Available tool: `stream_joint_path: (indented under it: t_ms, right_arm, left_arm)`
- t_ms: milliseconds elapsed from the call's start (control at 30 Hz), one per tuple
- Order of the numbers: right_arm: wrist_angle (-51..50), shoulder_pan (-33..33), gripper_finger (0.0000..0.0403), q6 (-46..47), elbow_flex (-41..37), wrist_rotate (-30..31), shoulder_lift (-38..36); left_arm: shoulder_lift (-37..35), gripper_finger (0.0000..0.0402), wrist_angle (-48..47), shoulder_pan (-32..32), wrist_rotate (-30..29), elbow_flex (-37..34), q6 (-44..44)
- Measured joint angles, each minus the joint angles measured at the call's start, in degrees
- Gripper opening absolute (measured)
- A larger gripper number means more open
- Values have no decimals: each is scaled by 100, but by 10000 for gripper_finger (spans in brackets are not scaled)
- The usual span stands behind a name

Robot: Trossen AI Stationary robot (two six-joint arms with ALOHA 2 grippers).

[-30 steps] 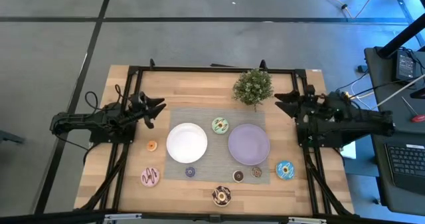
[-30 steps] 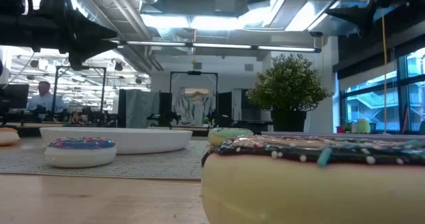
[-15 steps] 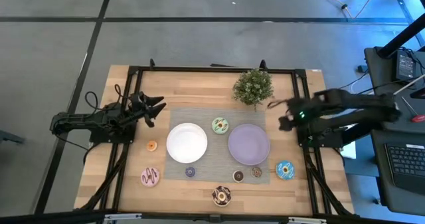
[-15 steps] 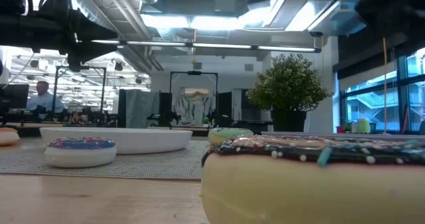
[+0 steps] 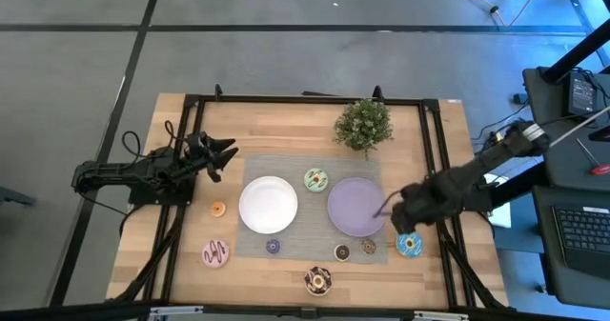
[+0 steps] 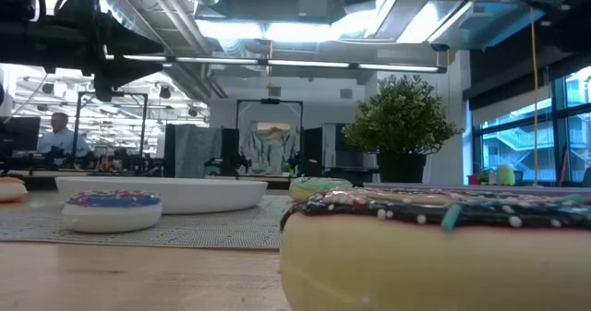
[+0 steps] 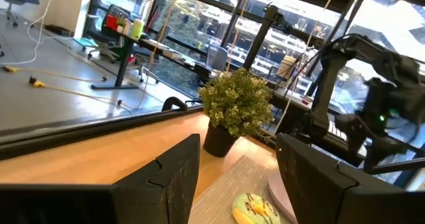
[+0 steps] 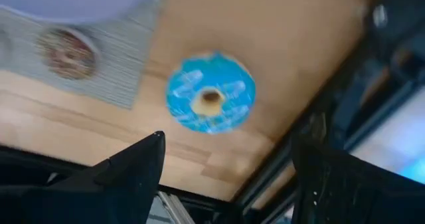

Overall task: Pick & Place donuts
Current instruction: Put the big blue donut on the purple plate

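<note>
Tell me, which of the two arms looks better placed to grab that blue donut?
The right. Its gripper hovers open just above the blue donut, which sits centred between its fingers in the wrist view. The left gripper waits open across the table.

A potted plant [image 5: 363,125] stands at the table's [image 5: 286,121] far edge. Beyond it, in the low view, the open office runs back under bright ceiling light strips [image 6: 305,65] and exposed ducts. To the plant's right, tall windows [image 6: 540,136] show blue daylight. Far to its left a person [image 6: 59,131] sits at a desk. The floor [image 5: 286,45] around the table is grey with dark seams.
</note>
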Motion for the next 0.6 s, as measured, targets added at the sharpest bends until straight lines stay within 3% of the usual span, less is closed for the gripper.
stream_joint_path:
  t_ms: [333, 600]
  right_arm:
    - [771, 1474, 322, 2504, -375, 614, 169]
    - [1415, 1979, 322, 3215, -1085, 1114, 252]
  left_arm:
    - [-1, 190, 0, 0, -181, 0, -4]
    - [1, 188, -1, 0, -184, -1, -78]
